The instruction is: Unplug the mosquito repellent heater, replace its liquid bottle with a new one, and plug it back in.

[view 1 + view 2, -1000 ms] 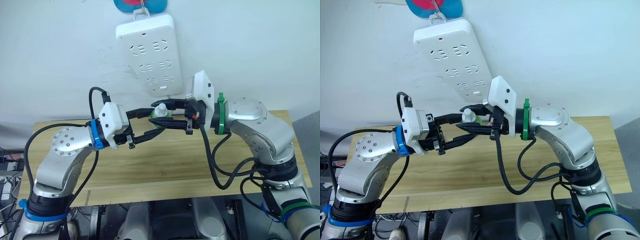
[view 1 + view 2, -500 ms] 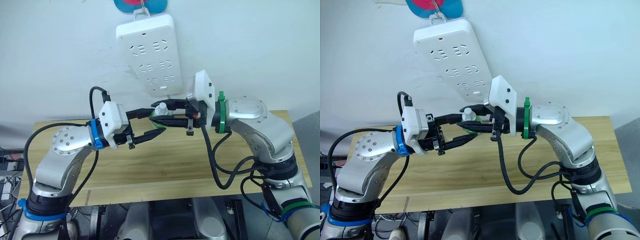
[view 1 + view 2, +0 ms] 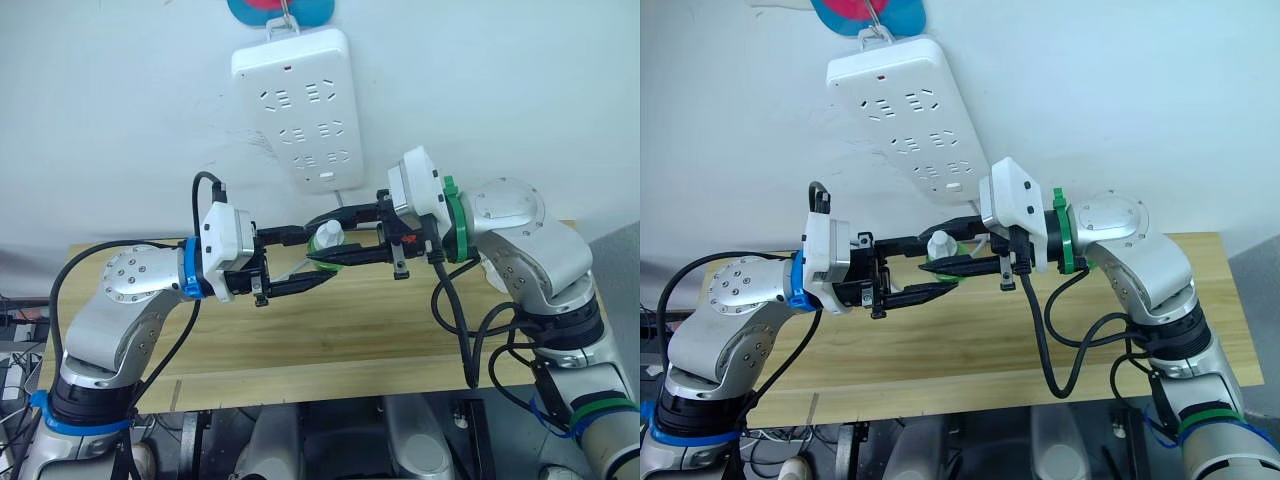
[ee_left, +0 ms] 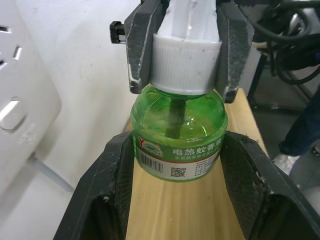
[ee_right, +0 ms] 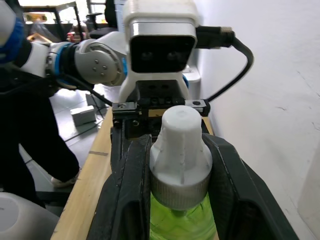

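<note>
A green liquid bottle (image 4: 177,145) with a white cap (image 5: 181,150) hangs in the air above the wooden table (image 3: 330,340), between my two arms. My left gripper (image 3: 318,256) is shut on the bottle's green body, one black finger on each side. From the opposite side, my right gripper (image 3: 316,240) is shut on the white cap, its pads (image 4: 142,47) pressed against the cap's ribbed rim. The bottle points its cap upward. The mosquito repellent heater is hidden from view.
A long white power strip (image 3: 300,105) hangs on the wall just above and behind the grippers, its sockets bare and its cord (image 4: 47,172) trailing down. A person in dark clothes (image 5: 25,140) stands beside the table's end.
Both grippers and the bottle have shifted a little right. The right wrist has rolled, tilting its white camera housing. Both grips held throughout.
</note>
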Available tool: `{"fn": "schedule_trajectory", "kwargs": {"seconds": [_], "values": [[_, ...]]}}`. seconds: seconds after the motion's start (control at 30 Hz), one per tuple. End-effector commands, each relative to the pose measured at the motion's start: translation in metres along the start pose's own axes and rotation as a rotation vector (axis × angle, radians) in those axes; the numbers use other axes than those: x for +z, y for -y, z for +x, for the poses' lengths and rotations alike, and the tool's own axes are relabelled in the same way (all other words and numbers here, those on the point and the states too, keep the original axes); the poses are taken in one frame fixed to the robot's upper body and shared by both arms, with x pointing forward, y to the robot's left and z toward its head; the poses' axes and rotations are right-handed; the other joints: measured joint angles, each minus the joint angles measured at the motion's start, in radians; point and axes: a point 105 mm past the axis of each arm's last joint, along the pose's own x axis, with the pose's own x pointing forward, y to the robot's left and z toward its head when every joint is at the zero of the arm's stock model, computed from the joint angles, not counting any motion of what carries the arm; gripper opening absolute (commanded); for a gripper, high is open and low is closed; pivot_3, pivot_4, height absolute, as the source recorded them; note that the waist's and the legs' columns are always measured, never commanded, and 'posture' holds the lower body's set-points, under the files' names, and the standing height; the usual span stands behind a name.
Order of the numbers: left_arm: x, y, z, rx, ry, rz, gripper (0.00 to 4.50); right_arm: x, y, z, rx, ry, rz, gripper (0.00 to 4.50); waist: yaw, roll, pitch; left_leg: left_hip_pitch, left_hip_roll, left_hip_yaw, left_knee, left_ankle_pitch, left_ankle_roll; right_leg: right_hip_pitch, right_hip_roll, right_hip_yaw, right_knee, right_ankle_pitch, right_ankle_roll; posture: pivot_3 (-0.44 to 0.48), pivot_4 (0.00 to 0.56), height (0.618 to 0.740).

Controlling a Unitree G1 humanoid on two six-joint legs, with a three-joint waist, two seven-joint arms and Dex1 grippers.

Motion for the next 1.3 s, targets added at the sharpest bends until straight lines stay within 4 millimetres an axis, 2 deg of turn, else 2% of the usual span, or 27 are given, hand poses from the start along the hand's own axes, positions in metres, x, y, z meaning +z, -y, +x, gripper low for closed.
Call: {"fn": "schedule_trajectory", "kwargs": {"seconds": [0.03, 0.27, 0.3, 0.47, 0.9, 1.3], "values": [[0.015, -0.007, -0.002, 0.039, 0.049, 0.039, 2.25, 0.004, -0.018, 0.010, 0.141, 0.017, -0.050, 1.13, 0.000, 0.000, 0.000, 0.000, 0.000, 0.000, 0.000, 0.000, 0.000, 0.000, 0.000, 0.000, 0.000, 0.000, 0.000, -0.171, 0.394, 0.740], [0.016, -0.009, -0.003, 0.064, 0.064, 0.052, 2.25, 0.001, -0.015, 0.008, 0.121, 0.001, -0.022, 1.13, 0.000, 0.000, 0.000, 0.000, 0.000, 0.000, 0.000, 0.000, 0.000, 0.000, 0.000, 0.000, 0.000, 0.000, 0.000, -0.171, 0.394, 0.740], [0.016, -0.009, -0.003, 0.065, 0.065, 0.052, 2.25, 0.001, -0.014, 0.008, 0.118, -0.002, -0.017, 1.87, 0.000, 0.000, 0.000, 0.000, 0.000, 0.000, 0.000, 0.000, 0.000, 0.000, 0.000, 0.000, 0.000, 0.000, 0.000, -0.171, 0.395, 0.740], [0.017, -0.011, -0.005, 0.093, 0.077, 0.058, 2.25, 0.002, -0.005, 0.005, 0.052, 0.000, -0.005, 3.47, 0.000, 0.000, 0.000, 0.000, 0.000, 0.000, 0.000, 0.000, 0.000, 0.000, 0.000, 0.000, 0.000, 0.000, 0.000, -0.169, 0.391, 0.740], [0.014, -0.011, -0.010, 0.132, 0.081, 0.079, 2.25, 0.006, 0.014, -0.005, -0.133, -0.004, 0.041, 3.47, 0.001, 0.000, 0.000, 0.000, 0.000, 0.000, 0.000, 0.000, 0.000, 0.000, 0.000, 0.000, 0.000, 0.000, 0.000, -0.177, 0.382, 0.740], [0.011, -0.013, -0.011, 0.155, 0.079, 0.051, 2.23, 0.011, 0.015, -0.007, -0.170, 0.015, 0.082, 3.53, 0.000, 0.000, 0.000, 0.000, 0.000, 0.000, 0.000, 0.000, 0.000, 0.000, 0.000, 0.000, 0.000, 0.000, 0.000, -0.178, 0.380, 0.740]]}}
